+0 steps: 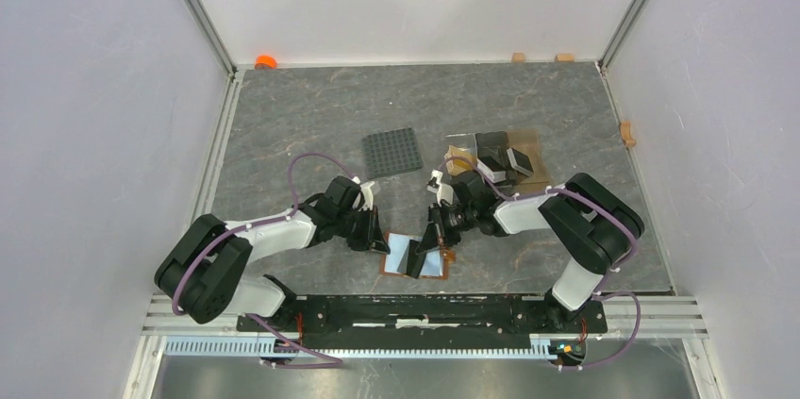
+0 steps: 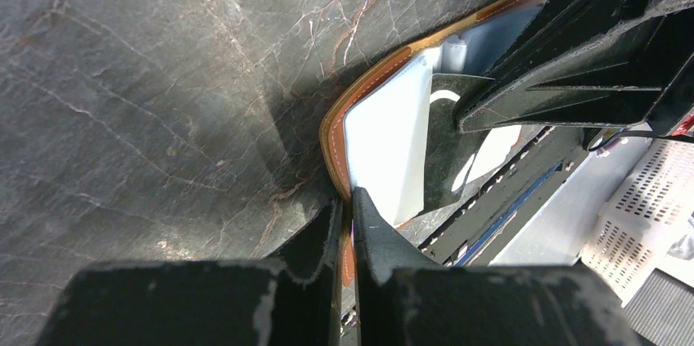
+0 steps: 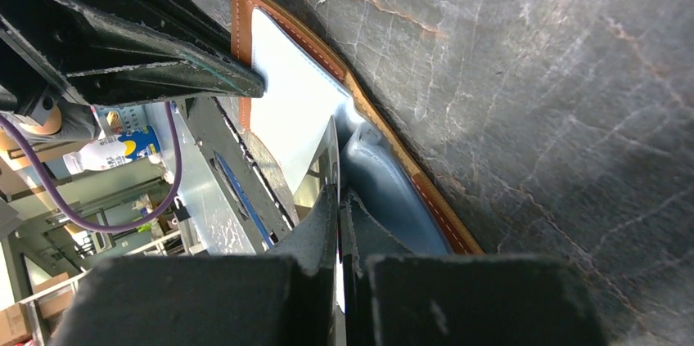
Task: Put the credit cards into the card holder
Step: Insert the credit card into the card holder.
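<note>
The brown leather card holder [image 1: 415,257] lies open near the table's front edge, its pale blue inner side up. My left gripper [image 1: 379,241] is shut on its left edge; the left wrist view shows the jaws [image 2: 350,203] clamped on the brown stitched rim [image 2: 334,137]. My right gripper [image 1: 436,234] is shut on a thin dark, shiny credit card [image 3: 324,168], held on edge with its lower edge at the holder's inner pocket [image 3: 385,186]. The card also shows in the left wrist view [image 2: 446,146]. More cards [image 1: 494,151] stand in the amber stand.
A dark grey studded square plate [image 1: 392,151] lies behind the left gripper. The clear amber stand [image 1: 525,156] is behind the right arm. An orange object [image 1: 266,61] and small wooden blocks [image 1: 518,57] sit by the back wall; another block [image 1: 626,132] is at the right wall.
</note>
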`<action>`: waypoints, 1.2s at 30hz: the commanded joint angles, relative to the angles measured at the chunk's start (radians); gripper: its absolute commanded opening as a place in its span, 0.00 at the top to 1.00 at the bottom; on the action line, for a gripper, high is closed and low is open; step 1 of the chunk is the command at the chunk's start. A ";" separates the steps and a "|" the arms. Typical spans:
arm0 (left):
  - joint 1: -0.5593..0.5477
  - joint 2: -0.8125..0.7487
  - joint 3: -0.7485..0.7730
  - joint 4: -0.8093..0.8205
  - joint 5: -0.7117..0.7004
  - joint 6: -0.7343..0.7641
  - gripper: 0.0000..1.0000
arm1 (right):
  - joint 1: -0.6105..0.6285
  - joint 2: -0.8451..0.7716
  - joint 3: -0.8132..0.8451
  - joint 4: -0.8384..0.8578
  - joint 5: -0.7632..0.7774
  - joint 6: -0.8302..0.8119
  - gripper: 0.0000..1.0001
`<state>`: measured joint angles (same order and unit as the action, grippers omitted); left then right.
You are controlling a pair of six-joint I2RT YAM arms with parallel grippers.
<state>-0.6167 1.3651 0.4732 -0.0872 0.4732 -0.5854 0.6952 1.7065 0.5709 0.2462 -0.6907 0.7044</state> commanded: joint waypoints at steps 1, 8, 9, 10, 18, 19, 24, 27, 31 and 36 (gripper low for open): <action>-0.006 0.010 0.007 0.053 0.022 0.020 0.90 | -0.004 0.092 -0.016 -0.244 0.282 -0.127 1.00; -0.007 0.006 0.003 0.058 0.025 0.019 0.90 | -0.003 0.119 0.016 -0.300 0.323 -0.116 1.00; -0.006 0.006 0.002 0.061 0.027 0.019 0.90 | -0.003 0.120 0.018 -0.294 0.321 -0.113 1.00; -0.006 0.010 0.002 0.065 0.031 0.019 0.90 | -0.003 0.123 0.020 -0.287 0.317 -0.113 1.00; -0.007 0.026 0.002 0.081 0.051 0.016 0.94 | -0.003 0.133 0.042 -0.171 0.270 -0.085 1.00; -0.006 0.025 0.002 0.081 0.051 0.016 0.94 | -0.003 0.137 0.045 -0.158 0.256 -0.081 1.00; -0.006 0.028 0.004 0.083 0.061 0.014 0.94 | -0.002 0.140 0.063 -0.113 0.241 -0.084 0.98; -0.006 0.030 0.004 0.082 0.067 0.014 0.94 | -0.002 0.137 0.074 -0.103 0.241 -0.088 0.94; -0.006 0.027 0.004 0.083 0.072 0.012 0.94 | 0.002 0.140 0.091 -0.078 0.236 -0.089 0.93; -0.008 0.025 0.005 0.083 0.079 0.012 0.94 | 0.013 0.137 0.116 -0.049 0.243 -0.088 0.92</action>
<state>-0.6083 1.3792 0.4732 -0.0738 0.4999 -0.5854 0.6952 1.7851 0.6800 0.1860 -0.7254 0.6987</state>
